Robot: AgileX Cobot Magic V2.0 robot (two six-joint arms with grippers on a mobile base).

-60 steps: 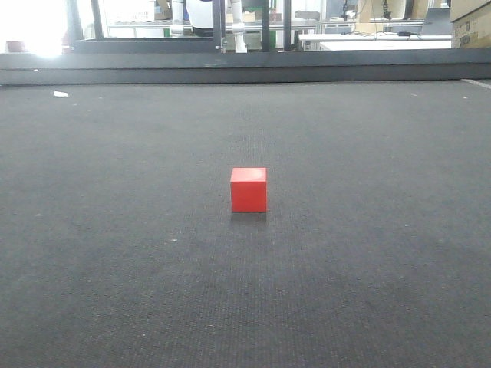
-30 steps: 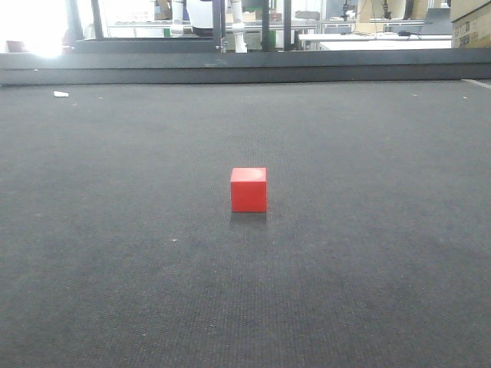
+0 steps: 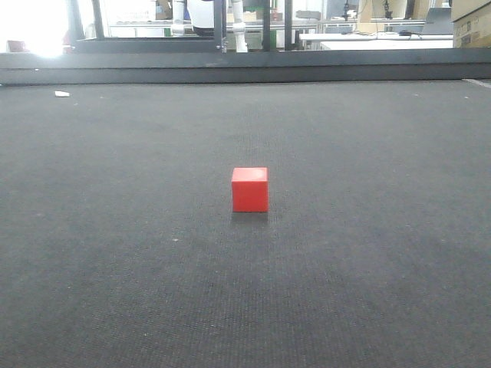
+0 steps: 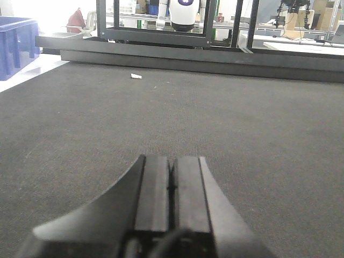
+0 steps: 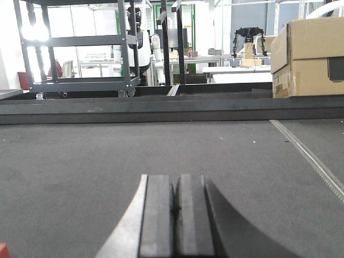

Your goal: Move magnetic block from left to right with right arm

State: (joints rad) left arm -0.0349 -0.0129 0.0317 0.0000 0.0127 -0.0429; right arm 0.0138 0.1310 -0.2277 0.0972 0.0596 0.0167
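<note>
On the mat (image 3: 368,138), magnetic block (image 3: 250,190): barely moved, at my seven o'clock.
Right gripper (image 5: 174,181): fingers together, empty; grasp not begun.
Left gripper (image 4: 172,162): fingers together.

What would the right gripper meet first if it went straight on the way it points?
Likely nothing nearby: the right gripper, shut, points over bare mat toward the raised black ledge, probably the first obstacle, though depth is unclear. The magnetic block sits off to its left.
</note>
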